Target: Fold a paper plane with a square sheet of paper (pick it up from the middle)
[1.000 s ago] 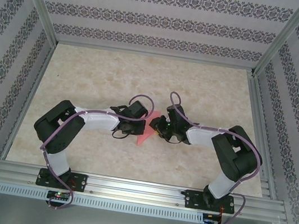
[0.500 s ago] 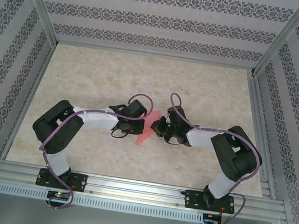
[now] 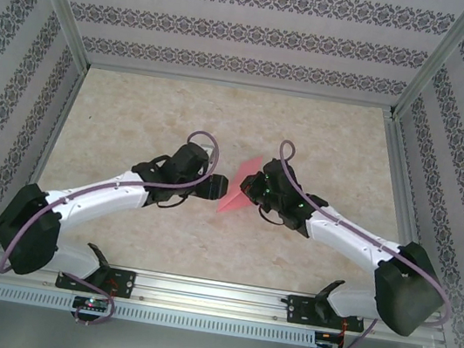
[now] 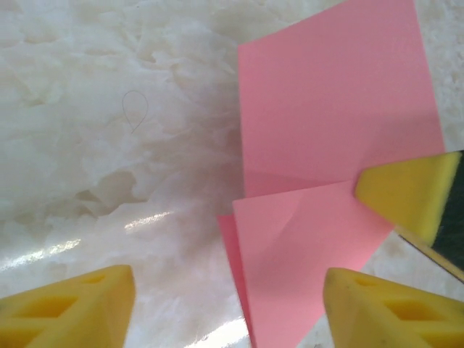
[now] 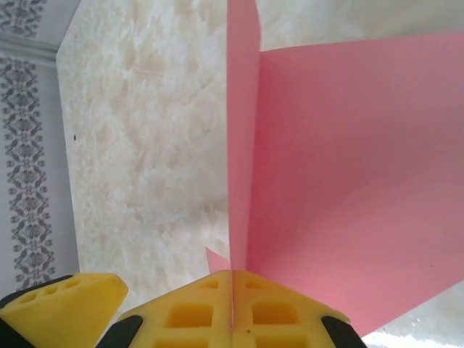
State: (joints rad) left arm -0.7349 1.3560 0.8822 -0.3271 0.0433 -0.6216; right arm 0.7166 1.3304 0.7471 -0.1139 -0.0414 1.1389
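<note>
One square sheet of paper [image 3: 233, 194], pink, folded, partly lifted over the table [image 3: 137, 106] centre. Its edge is pinched between the right gripper [image 5: 232, 279] pads. The left gripper [image 4: 228, 279] is also over the table centre, fingers spread, empty.

This is looking like a robotics lab booth: a left arm [image 3: 113, 199] and a right arm [image 3: 354, 242] are sitting bolted to an aluminium rail [image 3: 213, 295] at the near edge of a marble-look desk [image 3: 137, 106], purple cables [image 3: 195, 136] are looping along them, aluminium posts [image 3: 58, 1] are framing the space, and patterned panels [image 3: 246, 30] are standing in as walls, closing the desk in on three sides
</note>
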